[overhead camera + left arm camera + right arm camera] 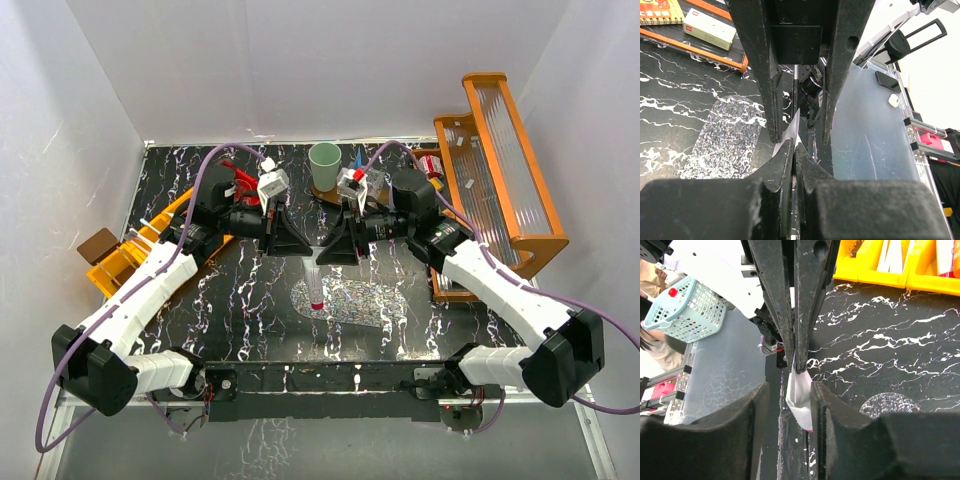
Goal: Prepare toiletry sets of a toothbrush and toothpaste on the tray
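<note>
While your two grippers are facing each other nose to nose at the centre of the top view, the toothpaste tube (pixel 316 285) is hanging between them, a small tapered white tube with its red cap (pixel 318 303) pointing down. Your left gripper (pixel 794 146) is pinching the tube's flat crimped end, with its matte black fingers pressed together on that thin white edge. Your right gripper (pixel 789 386) is straddling the same flat end. One of its fingers (pixel 832 420) is lying against the white plastic and the other finger is standing off with a dark gap showing, so those jaws are not yet clamped.

From above, the cap is hanging over the left end of the tray (pixel 365 308), a clear oval tray with a pebbled, glittering texture, lying flat on the table (pixel 250 320). You cannot tell from these views whether the cap is touching it. The tabletop is looking glossy black, veined with white like marble.

Toward the upper middle of the top view, a pale green cup (pixel 324 160) is standing upright, smooth and round, well apart from the tray. At the left edge of the table, a yellow plastic bin (pixel 125 262) is sitting at an angle. At the upper right, an orange wooden rack (pixel 500 150) with ribbed clear panels is resting. In the upper left of the right wrist view, a pale blue perforated basket (pixel 690 307) is showing beyond the table.
</note>
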### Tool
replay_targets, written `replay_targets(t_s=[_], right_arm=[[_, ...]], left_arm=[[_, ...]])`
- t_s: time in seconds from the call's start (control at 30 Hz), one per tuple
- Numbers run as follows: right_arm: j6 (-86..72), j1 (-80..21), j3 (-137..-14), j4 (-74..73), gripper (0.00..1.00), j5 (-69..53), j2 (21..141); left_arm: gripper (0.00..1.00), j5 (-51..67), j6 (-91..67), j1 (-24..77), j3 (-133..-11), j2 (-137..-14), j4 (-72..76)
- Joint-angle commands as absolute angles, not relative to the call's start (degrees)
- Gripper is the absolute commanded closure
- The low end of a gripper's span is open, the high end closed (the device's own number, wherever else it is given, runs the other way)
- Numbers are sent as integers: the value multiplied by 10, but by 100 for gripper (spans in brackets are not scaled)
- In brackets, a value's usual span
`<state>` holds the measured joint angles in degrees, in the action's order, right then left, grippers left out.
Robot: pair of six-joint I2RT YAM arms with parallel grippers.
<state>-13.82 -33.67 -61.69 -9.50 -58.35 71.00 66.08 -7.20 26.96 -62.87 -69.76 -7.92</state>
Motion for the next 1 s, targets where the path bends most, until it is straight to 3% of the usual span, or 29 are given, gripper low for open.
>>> replay_targets(t_s=[0.0, 0.13, 0.27, 0.4, 0.43, 0.5, 0.53, 0.6, 0.8, 0.97], right_arm=[[-147, -336, -619, -35, 70, -615, 716], [-146, -336, -619, -34, 79, -629, 728], [-143, -337, -620, -33, 97, -642, 735], [-128, -336, -617, -53, 100, -612, 725], [-124, -337, -612, -62, 100, -587, 717], [-118, -337, -606, -95, 100, -518, 700], [-119, -336, -603, -105, 100, -466, 690], [-131, -336, -602, -155, 100, -323, 669], [-218, -337, -576, -188, 100, 132, 602], [-203, -335, -545, -27, 100, 277, 578]], left_arm=[[100, 690, -58, 276, -629, -690, -82], [100, 688, -53, 278, -634, -695, -88], [100, 685, -43, 279, -640, -700, -102], [100, 646, -24, 279, -663, -705, -137], [95, 626, -12, 278, -675, -708, -156], [64, 552, -2, 278, -692, -709, -175], [53, 513, 2, 279, -699, -708, -180], [39, 420, 2, 279, -712, -701, -176], [23, 174, -1, 278, -726, -668, -106], [17, 60, 4, 278, -649, -610, 6]])
